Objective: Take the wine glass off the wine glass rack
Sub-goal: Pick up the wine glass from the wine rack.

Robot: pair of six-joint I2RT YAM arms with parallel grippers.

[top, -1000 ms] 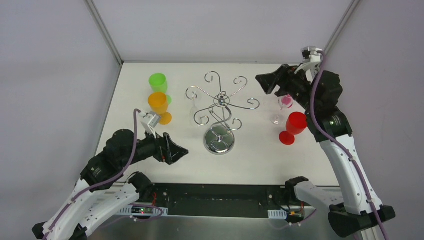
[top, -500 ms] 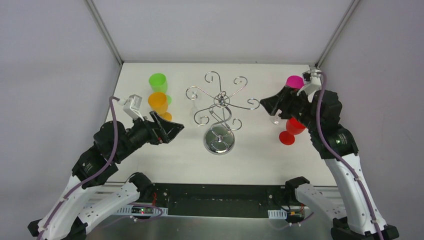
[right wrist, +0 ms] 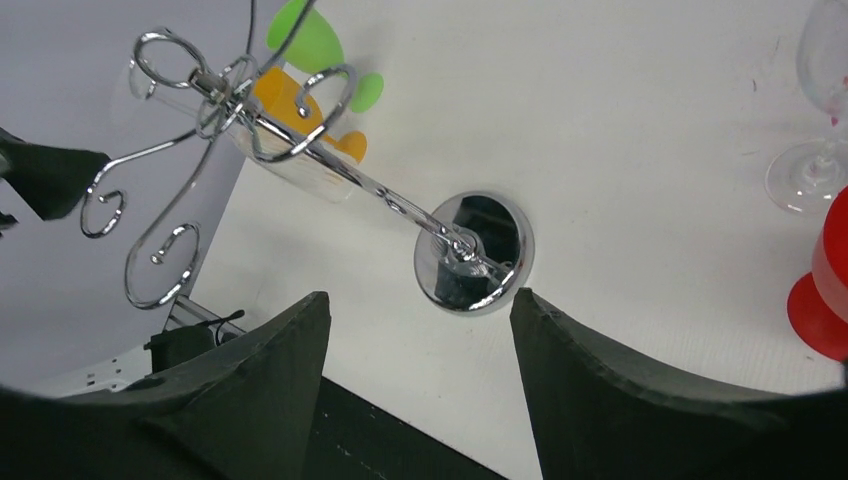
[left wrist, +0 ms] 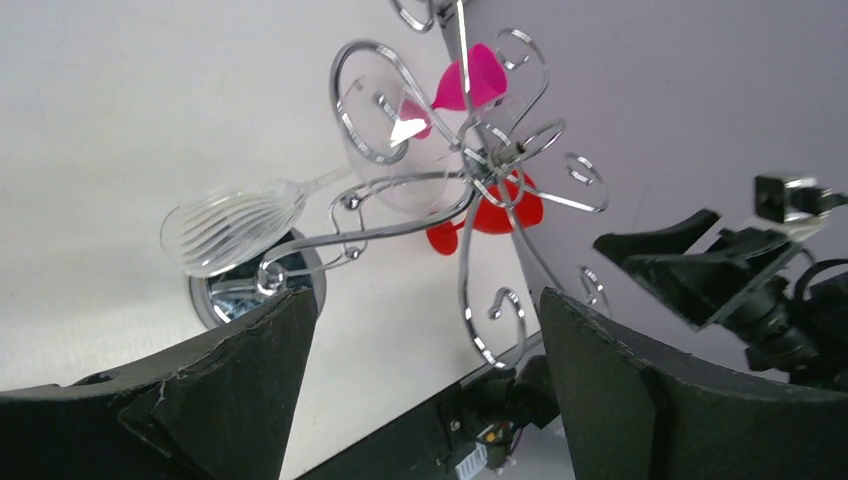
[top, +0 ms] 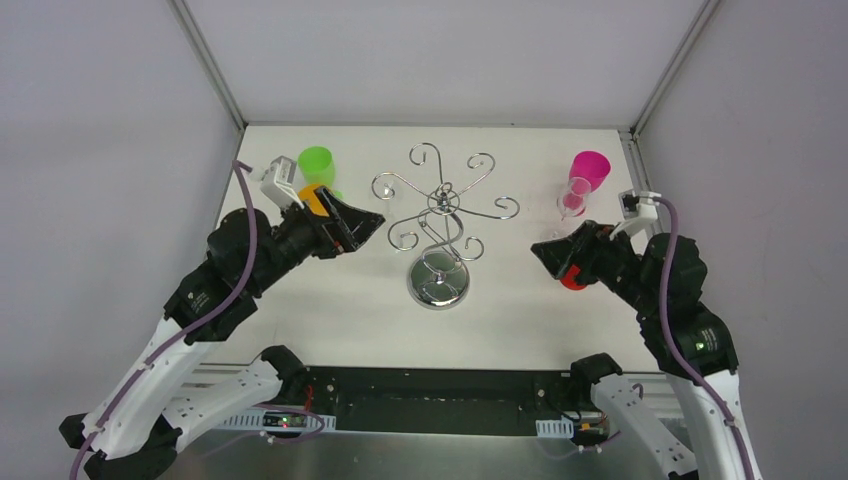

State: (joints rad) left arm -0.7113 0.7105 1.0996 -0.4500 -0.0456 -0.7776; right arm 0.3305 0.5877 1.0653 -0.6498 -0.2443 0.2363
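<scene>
The wine glass rack [top: 437, 283] stands mid-table, a chrome wire stand on a round mirrored base [right wrist: 474, 252]. A clear wine glass [left wrist: 235, 228] hangs upside down from its left scroll arm; from above it shows only faintly [top: 385, 208]. My left gripper [top: 365, 220] hovers open just left of that arm, and the glass and rack [left wrist: 470, 170] lie ahead of its jaws [left wrist: 425, 300], which hold nothing. My right gripper [top: 545, 255] is open to the right of the rack, facing the base, with nothing between its fingers [right wrist: 420, 298].
Green [top: 316, 160] and orange [top: 312, 197] glasses stand at the back left, the orange one partly behind my left gripper. At the right are a magenta glass [top: 590, 168], a clear standing glass [top: 575, 200] and a red one [top: 572, 278] behind my right gripper.
My left gripper rose from the near left up to the rack's left arm. My right gripper drew back from the far right corner to beside the rack, uncovering the magenta glass.
</scene>
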